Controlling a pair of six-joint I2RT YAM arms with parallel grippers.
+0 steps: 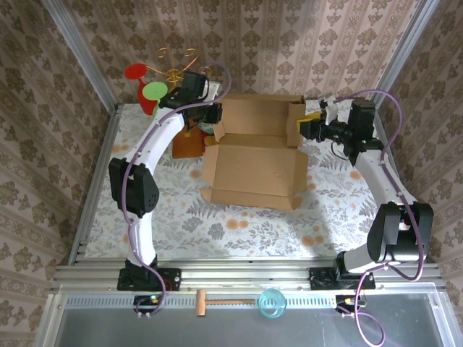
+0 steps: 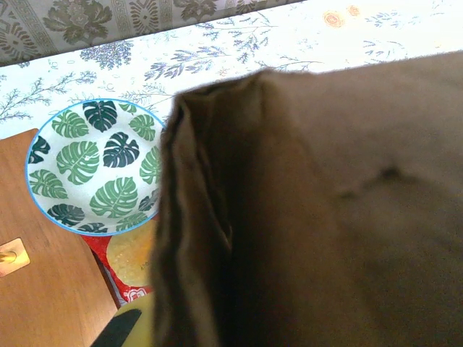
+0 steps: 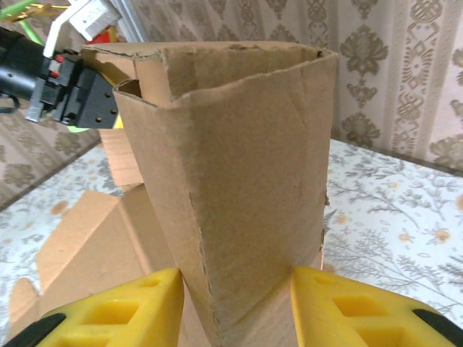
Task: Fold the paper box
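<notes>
The paper box lies in the middle of the table, its front flap flat and its back half standing as raised walls. My left gripper is at the left wall. In the left wrist view the brown cardboard is very close, and one yellow finger presses its folded edge; the other finger is hidden behind it. My right gripper is at the right wall. In the right wrist view both yellow fingers touch a folded upright corner of the box, with the gripper still part open around it.
A leaf-patterned bowl, a red snack packet and a small wooden board sit just left of the box. Red and green discs stand at the back left. A wooden mallet and a blue cup lie in front of the arm bases.
</notes>
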